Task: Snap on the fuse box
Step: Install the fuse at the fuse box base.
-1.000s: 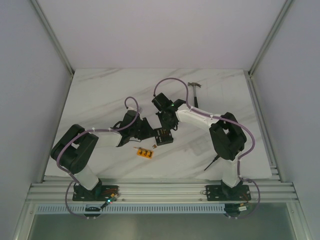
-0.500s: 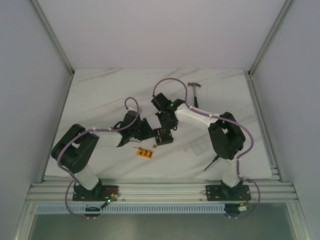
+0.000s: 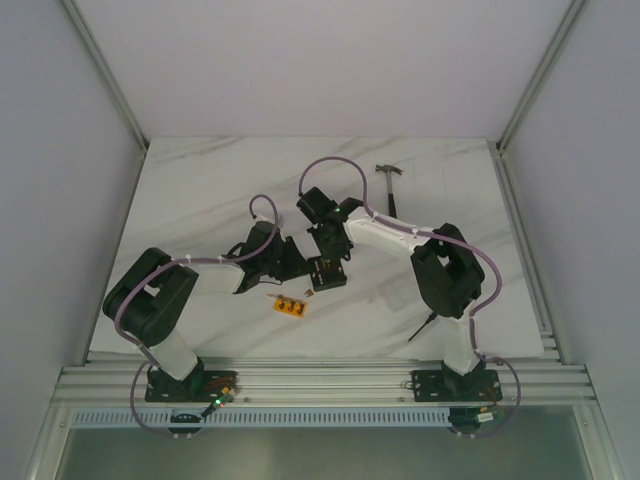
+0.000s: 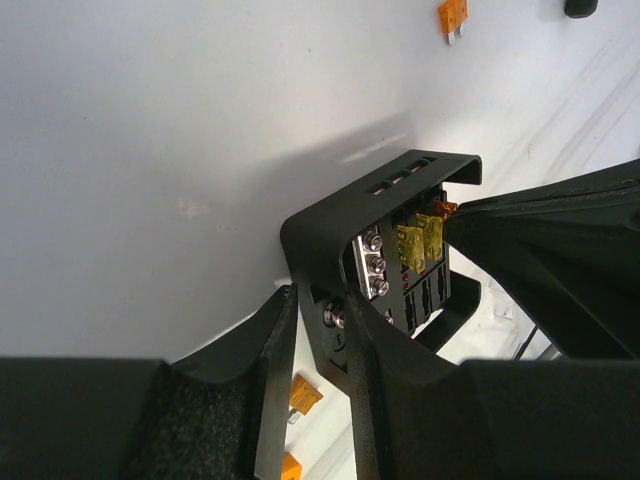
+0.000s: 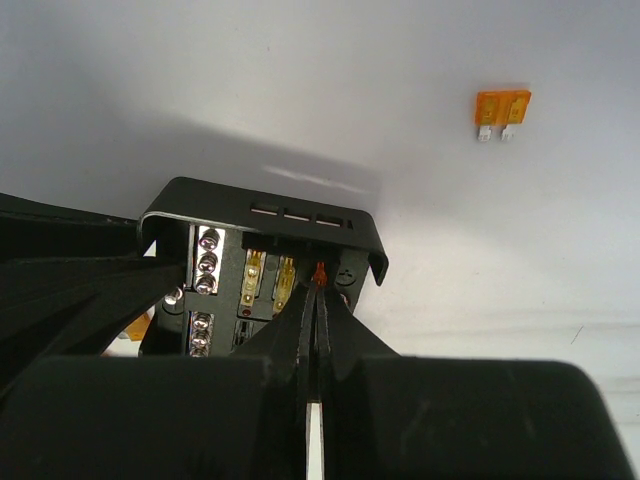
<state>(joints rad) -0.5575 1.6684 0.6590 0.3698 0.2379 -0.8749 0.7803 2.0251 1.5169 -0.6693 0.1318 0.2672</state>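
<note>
Left gripper [image 4: 318, 305] clamped on fuse box [image 5: 265, 215] side wall | right gripper [image 5: 318, 295] pressed together, pinching orange fuse [image 5: 320, 272] at box's top face | hammer [image 3: 388, 186] near far-right corner of table [image 3: 200, 190] | fuse box mid-table, slightly toward near edge | orange strip [image 3: 291, 305] just beside it, nearer the near edge

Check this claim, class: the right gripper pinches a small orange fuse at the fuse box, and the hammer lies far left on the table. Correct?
No: the top external view shows the hammer lying far right on the table. The right gripper does pinch a small orange fuse at the fuse box.
</note>
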